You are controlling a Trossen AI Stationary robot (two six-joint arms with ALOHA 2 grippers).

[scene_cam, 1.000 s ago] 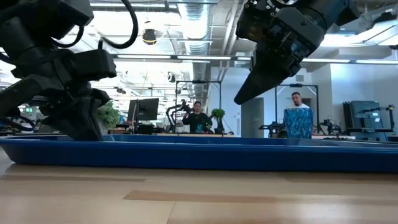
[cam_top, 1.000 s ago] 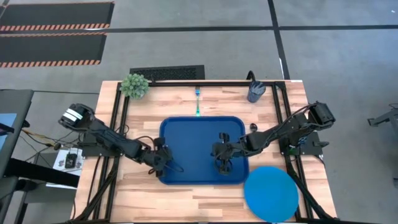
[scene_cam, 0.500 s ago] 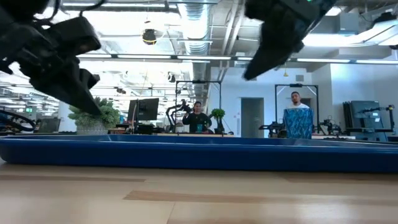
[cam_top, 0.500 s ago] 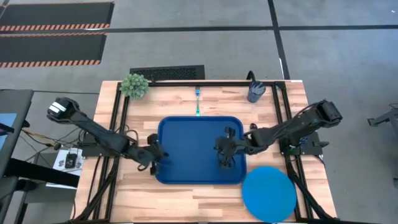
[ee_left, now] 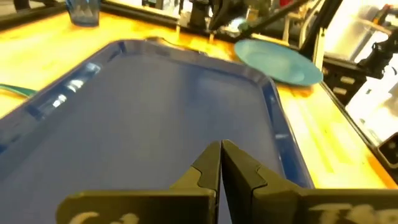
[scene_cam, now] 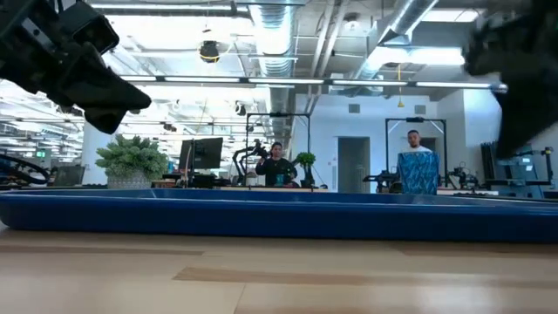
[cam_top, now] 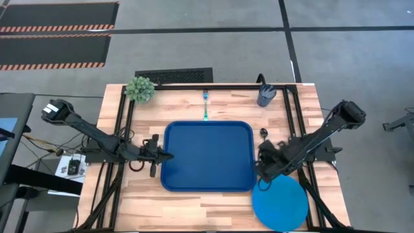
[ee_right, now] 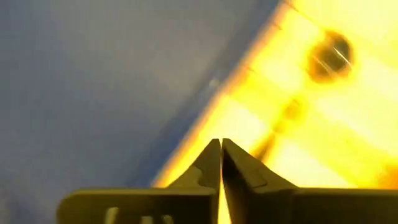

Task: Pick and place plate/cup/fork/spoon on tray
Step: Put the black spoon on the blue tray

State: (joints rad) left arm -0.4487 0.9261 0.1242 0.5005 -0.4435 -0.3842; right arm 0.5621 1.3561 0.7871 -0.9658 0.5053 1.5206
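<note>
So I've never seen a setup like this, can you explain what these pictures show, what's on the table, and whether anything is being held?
Two dark robot arms work at a wooden table. One camera looks straight down, one sits at table-top height, and one rides on each wrist.

On the table lie the tray, with nothing on it, the plate near its right corner, the cup at the back, the fork behind the tray, and the spoon at the tray's right. A small plant stands at the back left.

The left end effector sits at the tray's left edge, fingers together. The right end effector is between tray and plate, fingers together in its wrist view. Neither holds anything.
</note>
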